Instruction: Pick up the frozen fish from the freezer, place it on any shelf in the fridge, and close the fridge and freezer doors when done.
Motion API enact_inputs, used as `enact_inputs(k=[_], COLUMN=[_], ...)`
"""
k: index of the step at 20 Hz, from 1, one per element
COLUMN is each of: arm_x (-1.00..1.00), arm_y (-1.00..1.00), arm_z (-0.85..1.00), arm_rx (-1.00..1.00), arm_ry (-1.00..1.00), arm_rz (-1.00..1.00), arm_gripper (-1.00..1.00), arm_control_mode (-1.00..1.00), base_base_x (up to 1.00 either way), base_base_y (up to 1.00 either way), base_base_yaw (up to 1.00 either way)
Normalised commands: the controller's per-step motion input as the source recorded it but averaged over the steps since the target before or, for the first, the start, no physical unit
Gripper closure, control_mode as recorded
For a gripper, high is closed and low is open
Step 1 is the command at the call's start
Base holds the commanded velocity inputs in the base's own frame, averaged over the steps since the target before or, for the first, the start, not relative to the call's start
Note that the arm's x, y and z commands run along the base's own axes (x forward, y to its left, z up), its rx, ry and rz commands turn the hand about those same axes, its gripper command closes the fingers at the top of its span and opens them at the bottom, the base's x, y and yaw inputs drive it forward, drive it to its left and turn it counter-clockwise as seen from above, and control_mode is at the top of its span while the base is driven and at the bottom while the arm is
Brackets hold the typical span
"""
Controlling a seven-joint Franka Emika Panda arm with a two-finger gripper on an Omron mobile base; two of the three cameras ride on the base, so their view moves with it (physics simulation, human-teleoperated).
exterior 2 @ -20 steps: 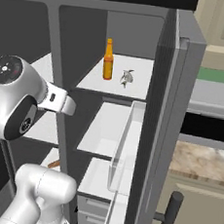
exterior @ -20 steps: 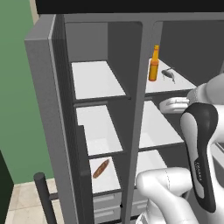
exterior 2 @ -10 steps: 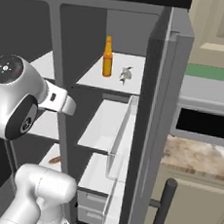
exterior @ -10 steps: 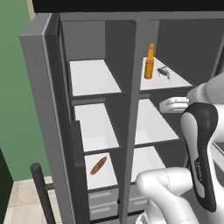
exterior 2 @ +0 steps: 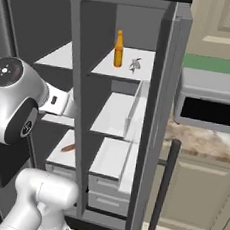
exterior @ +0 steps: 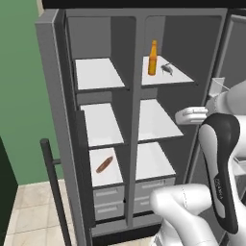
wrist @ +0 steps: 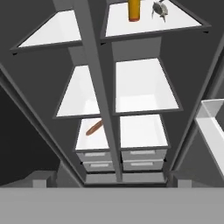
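The frozen fish (exterior: 166, 68) (exterior 2: 135, 65) (wrist: 159, 9) lies on the top shelf (exterior: 180, 78) of the fridge (exterior 2: 118, 115), the wider right compartment, just right of an orange bottle (exterior: 152, 57). The freezer (exterior: 98, 77), to the left, holds a reddish-brown sausage (exterior: 104, 164) on its third shelf. Both doors stand wide open: the freezer door (exterior: 53, 110) at the left, the fridge door (exterior 2: 159, 116) at the right. My gripper (wrist: 111, 180) is open and holds nothing. It hangs in front of the middle shelves and faces the cabinet from a short way back.
Pale bins (exterior 2: 133, 109) line the inside of the fridge door. Dark bar handles stick out sideways on both doors (exterior: 54, 192) (exterior 2: 161, 192). Right of the fridge stand a microwave (exterior 2: 210, 108) and a speckled counter (exterior 2: 199, 141). A green wall (exterior: 19, 96) is on the left.
The whole picture has shifted, so the base has driven; the microwave has come into the right view. Fish, bottle and sausage lie where they were, and the gripper stays open.
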Motion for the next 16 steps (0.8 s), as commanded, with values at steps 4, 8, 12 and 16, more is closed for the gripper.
enact_inputs(k=[4,8,12,16], arm_x=[0.0,0.0,0.0,0.0], arm_y=[0.0,0.0,0.0,0.0], arm_z=[0.0,0.0,0.0,0.0], arm_rx=[0.0,0.0,0.0,0.0], arm_ry=[0.0,0.0,0.0,0.0], arm_rz=[0.0,0.0,0.0,0.0], arm_gripper=[-1.0,-1.0,-1.0,-1.0], arm_control_mode=[1.0,1.0,1.0,1.0], base_base_x=[-0.45,-0.42,-0.45,-0.46], base_base_y=[-0.14,-0.09,-0.12,-0.15], base_base_yaw=[0.0,0.0,0.0,0.0])
